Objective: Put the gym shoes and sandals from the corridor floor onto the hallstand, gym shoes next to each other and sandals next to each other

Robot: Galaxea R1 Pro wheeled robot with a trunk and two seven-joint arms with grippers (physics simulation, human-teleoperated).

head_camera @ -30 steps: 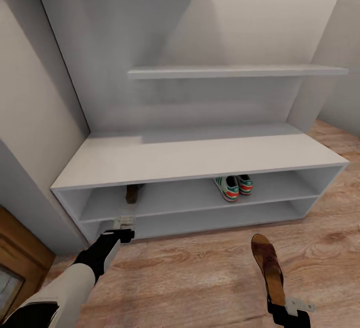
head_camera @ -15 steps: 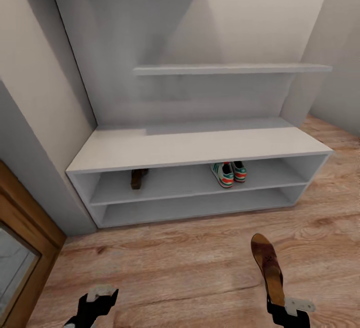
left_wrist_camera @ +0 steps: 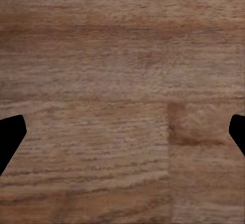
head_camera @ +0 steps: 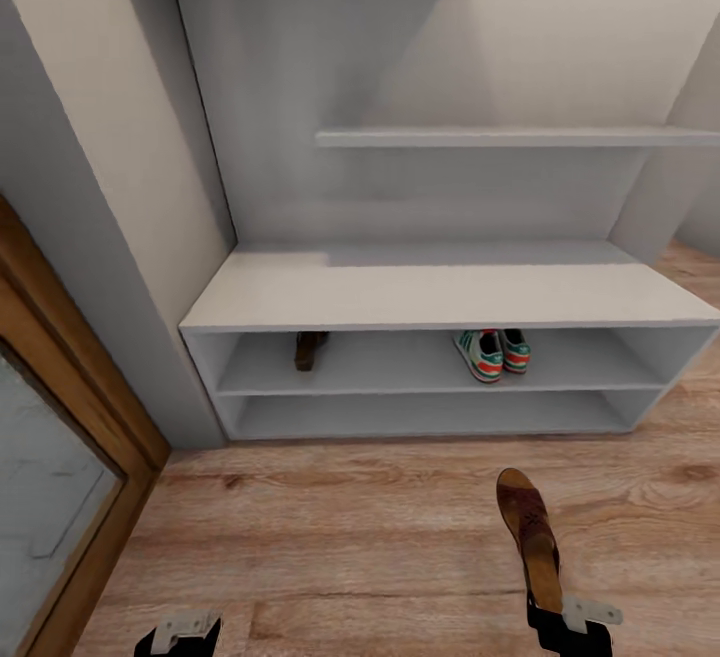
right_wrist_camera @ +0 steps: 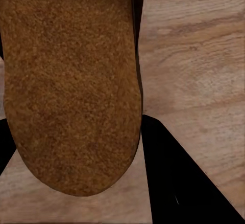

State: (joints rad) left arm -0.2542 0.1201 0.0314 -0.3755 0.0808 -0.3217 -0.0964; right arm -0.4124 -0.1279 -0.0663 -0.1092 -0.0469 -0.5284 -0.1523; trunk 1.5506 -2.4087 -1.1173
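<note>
Tan sandal footbed (right_wrist_camera: 71, 86) between right hand (right_wrist_camera: 76, 147) fingers

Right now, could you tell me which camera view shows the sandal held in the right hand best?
The head view: the held sandal shows nearly whole, sticking forward from the right hand above the corridor floor. The right wrist view gives a close-up of its tan footbed. The left wrist view looks at floor planks.
</note>
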